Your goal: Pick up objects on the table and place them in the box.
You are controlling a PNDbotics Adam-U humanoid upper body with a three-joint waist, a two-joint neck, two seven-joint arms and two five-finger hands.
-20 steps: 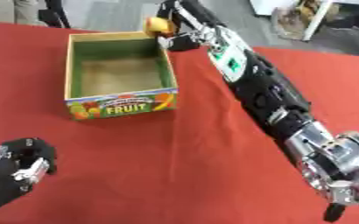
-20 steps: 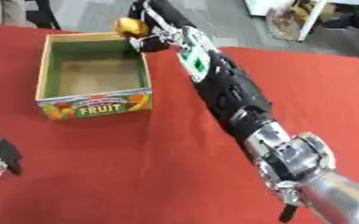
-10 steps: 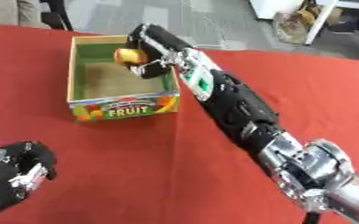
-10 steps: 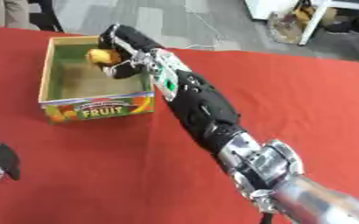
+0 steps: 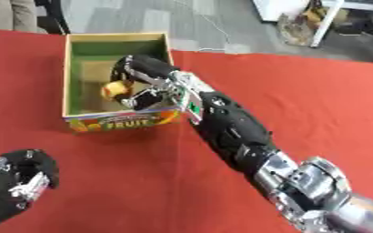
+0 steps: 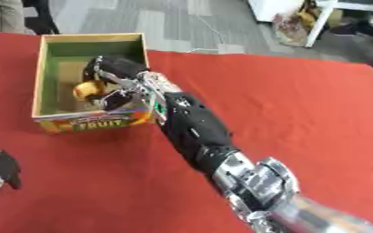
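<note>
1. Right hand (image 5: 142, 75) reaches into the box (image 5: 72, 68), fingers curled round a yellow object (image 5: 114, 88).
2. Left hand (image 5: 18, 177) rests at lower-left, fingers curled, empty, above the red bench (image 5: 301, 100).

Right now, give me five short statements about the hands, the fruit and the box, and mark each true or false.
1. The right hand is curled round a yellow fruit. True.
2. The fruit is held outside the box, over the red cloth. False: it is held over the inside of the box.
3. The left hand is carrying a second fruit. False: it sits curled at the lower left corner, holding nothing.
4. The box's front panel reads FRUIT. True.
5. The box lies tipped on its side. False: it stands upright, open at the top.
</note>
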